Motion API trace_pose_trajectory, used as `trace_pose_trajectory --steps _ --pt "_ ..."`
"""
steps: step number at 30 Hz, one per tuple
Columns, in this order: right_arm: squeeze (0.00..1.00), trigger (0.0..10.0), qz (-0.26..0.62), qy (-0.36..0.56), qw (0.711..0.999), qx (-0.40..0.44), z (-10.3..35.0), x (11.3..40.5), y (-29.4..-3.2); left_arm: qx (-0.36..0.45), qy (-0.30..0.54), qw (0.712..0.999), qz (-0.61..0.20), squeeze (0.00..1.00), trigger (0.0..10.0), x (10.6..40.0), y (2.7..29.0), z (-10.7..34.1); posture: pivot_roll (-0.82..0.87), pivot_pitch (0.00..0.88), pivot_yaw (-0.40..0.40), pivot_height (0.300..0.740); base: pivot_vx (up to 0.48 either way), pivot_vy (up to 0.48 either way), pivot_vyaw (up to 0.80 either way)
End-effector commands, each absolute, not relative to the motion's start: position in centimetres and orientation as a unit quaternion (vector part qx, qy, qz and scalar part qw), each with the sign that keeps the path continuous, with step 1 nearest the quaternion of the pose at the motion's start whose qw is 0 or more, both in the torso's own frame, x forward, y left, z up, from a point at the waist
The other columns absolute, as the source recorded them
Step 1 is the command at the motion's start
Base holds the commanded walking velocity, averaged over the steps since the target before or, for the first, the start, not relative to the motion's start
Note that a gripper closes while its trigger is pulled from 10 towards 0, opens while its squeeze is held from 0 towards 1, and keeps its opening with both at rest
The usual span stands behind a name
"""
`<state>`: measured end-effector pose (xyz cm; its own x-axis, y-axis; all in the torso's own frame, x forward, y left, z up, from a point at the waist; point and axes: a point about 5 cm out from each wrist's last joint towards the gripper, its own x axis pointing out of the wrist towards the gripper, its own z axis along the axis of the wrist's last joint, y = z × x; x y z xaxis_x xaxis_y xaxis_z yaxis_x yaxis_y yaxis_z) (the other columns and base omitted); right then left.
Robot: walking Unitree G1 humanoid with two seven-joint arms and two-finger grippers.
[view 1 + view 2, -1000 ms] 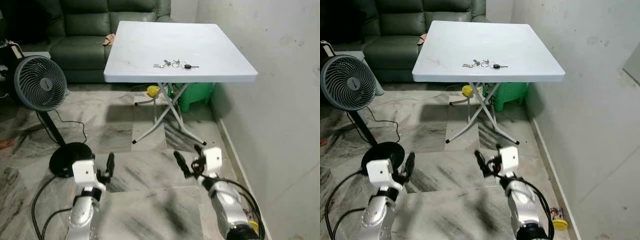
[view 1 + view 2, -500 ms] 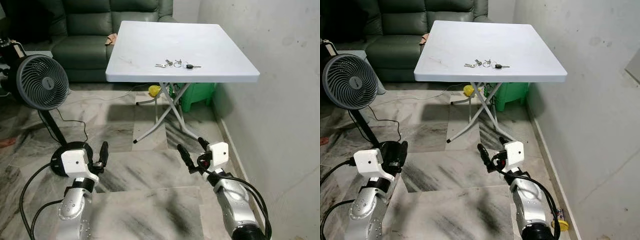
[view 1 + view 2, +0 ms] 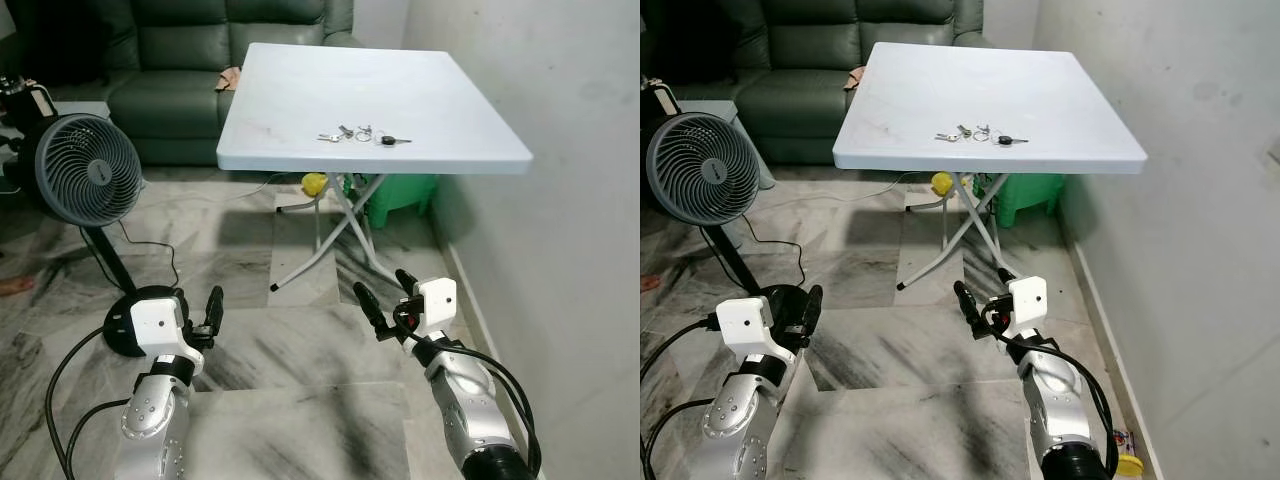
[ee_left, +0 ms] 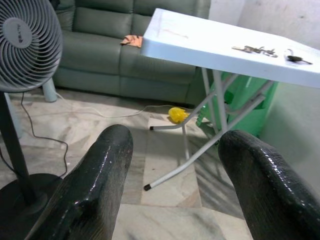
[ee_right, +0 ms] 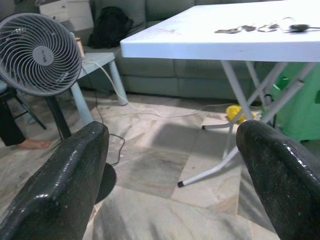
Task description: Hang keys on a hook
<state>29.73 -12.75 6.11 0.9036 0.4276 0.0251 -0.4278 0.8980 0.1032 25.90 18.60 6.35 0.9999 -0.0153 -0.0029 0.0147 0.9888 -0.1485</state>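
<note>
A bunch of keys [image 3: 361,134] with a black-headed key lies near the front edge of the white folding table [image 3: 300,100]. The keys [image 4: 262,50] [image 5: 265,27] appear in both wrist views on the tabletop, far off. My left gripper [image 3: 200,318] is held just above table height, well short of the table, fingers [image 4: 95,185] spread open and empty. My right gripper [image 3: 385,300] is at the same height, right of centre, also open with nothing between its fingers [image 5: 65,180].
A standing fan [image 3: 85,180] with a black base and cable is at the left. A green sofa [image 3: 180,60] stands behind the table. A green stool [image 3: 400,195] and a yellow object [image 3: 314,183] sit under the table. The wall [image 3: 560,200] runs along the right.
The camera has moved a little closer to the table, shifting the whole scene. The left arm swung out to the left and came partly back; both grippers stay open.
</note>
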Motion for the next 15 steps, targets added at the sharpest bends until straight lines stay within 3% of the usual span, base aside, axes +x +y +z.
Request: trace_pose_trajectory --steps 1,15 --pt "0.0 10.0 0.221 -0.008 0.974 0.05 6.56 29.89 -12.63 -0.071 -0.001 0.997 -0.012 0.0 10.0 25.97 18.59 6.68 -0.07 0.0 -0.014 0.74 0.345 0.0 0.0" --pt "0.0 10.0 0.225 -0.005 0.973 0.044 6.46 29.79 -12.54 -0.073 0.002 0.997 -0.017 0.0 10.0 26.27 18.57 6.8 -0.08 0.0 -0.012 0.74 0.349 0.0 0.0"
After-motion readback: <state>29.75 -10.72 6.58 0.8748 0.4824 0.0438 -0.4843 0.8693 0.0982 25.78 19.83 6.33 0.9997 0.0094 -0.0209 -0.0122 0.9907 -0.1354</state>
